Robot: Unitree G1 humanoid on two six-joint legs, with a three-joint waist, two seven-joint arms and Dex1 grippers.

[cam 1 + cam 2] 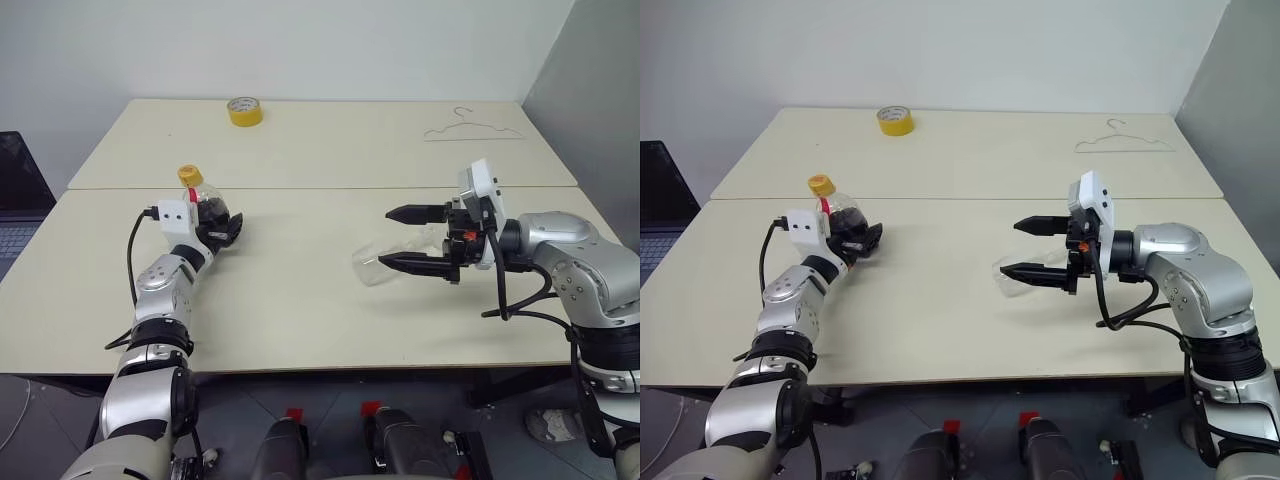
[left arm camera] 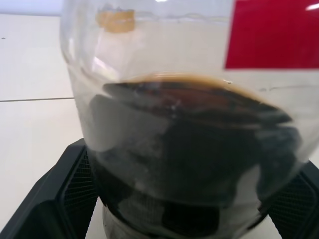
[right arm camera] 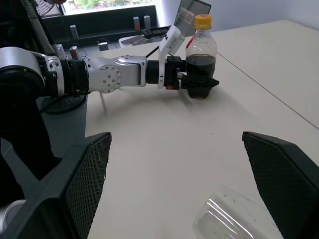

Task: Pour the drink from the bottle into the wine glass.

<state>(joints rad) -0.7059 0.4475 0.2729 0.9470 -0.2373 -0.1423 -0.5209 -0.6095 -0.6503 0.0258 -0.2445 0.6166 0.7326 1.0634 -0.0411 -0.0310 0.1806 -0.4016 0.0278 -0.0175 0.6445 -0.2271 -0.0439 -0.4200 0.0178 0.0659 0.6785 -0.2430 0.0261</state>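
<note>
Standing upright on the pale surface at the robot's left, the bottle is flanked low down by the black fingers of the left hand, which is spread wide; whether the fingers press on it cannot be told. The yellow cap is on. The drink fills only the lower part. The wine glass is seen lying on its side near the middle of the surface, below the right hand, whose fingers are spread wide and hold nothing. Several risks are judged likely: liquid would be spilled if pouring were begun with the glass lying down, the glass could be rolled away by a glancing touch, and the squat bottle could be tipped by an uneven squeeze. A plain red label is carried at the bottle's neck; no writing can be read on it.
</note>
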